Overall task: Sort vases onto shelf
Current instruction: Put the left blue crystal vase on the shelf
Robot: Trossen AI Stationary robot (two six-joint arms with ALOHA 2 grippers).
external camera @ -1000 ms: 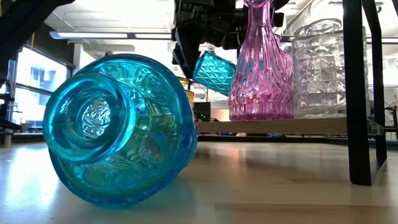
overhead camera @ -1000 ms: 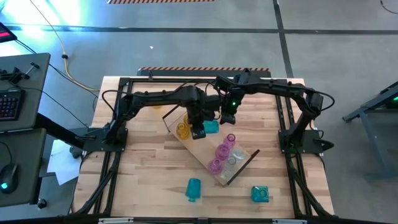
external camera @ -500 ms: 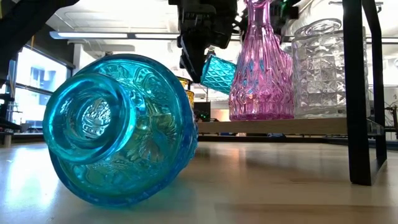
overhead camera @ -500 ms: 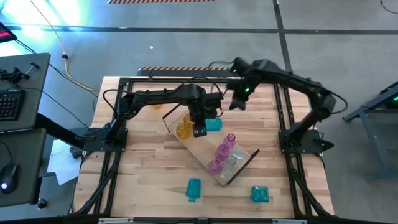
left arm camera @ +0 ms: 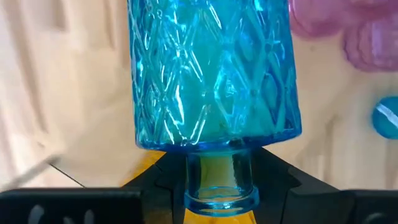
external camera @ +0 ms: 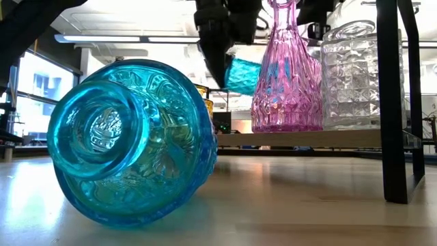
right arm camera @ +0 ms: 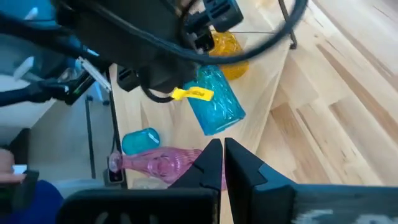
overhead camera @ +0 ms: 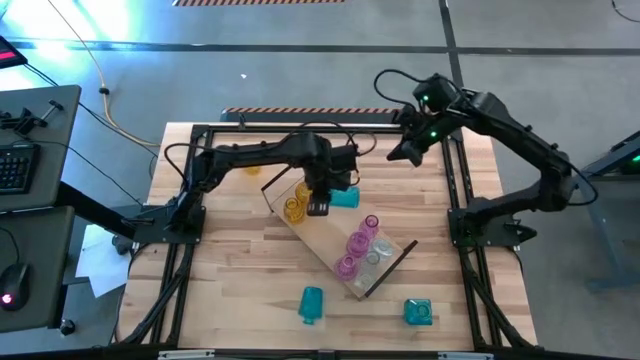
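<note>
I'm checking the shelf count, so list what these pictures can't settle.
- Low view: the fallen teal vase up close hides the shelf's left end and most of the yellow vases.
- High view: the left claw covers part of the yellow vases; their number is unclear.
- Left wrist view: the held teal vase fills the upper middle of the frame, its base cut off.

Robotics lab: concrete floor (overhead camera: 300, 70), keyboard (overhead camera: 15, 165), mouse (overhead camera: 10, 297), floor cables (overhead camera: 115, 105).
</note>
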